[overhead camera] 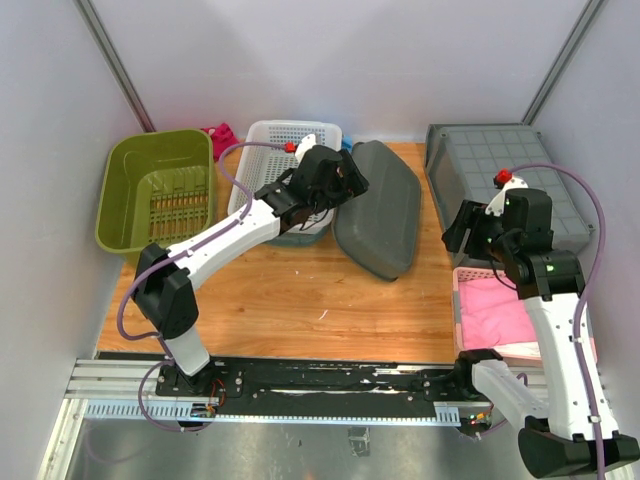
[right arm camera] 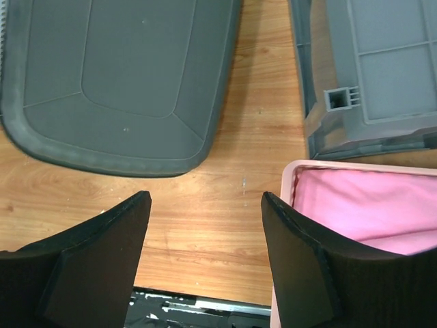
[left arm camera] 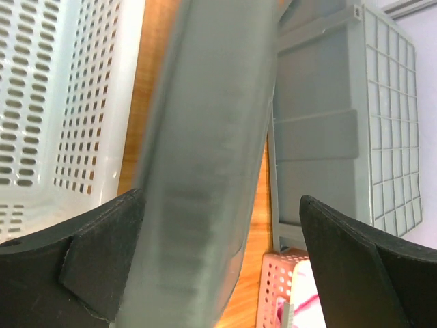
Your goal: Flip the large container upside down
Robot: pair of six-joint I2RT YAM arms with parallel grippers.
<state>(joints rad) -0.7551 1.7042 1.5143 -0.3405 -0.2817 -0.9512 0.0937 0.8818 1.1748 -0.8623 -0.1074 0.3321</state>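
Observation:
The large container (overhead camera: 380, 215) is a dark grey rounded tub tilted on the wooden table, its far left side still raised, with its flat underside facing up and to the right, which the right wrist view shows plainly (right arm camera: 116, 75). My left gripper (overhead camera: 345, 180) is open at the tub's far left edge. In the left wrist view that edge (left arm camera: 205, 171) runs blurred between the jaws, close to the left finger (left arm camera: 102, 260), and the jaws are not clamped on it. My right gripper (overhead camera: 458, 235) hangs open over bare wood (right arm camera: 205, 195) between the tub and a pink basket, holding nothing.
A green bin (overhead camera: 150, 190) stands at the back left, with a white slotted basket (overhead camera: 275, 140) beside it. A light grey crate (overhead camera: 500, 165) lies bottom up at the back right. The pink basket (overhead camera: 500, 310) with pink cloth sits at the right, under my right arm.

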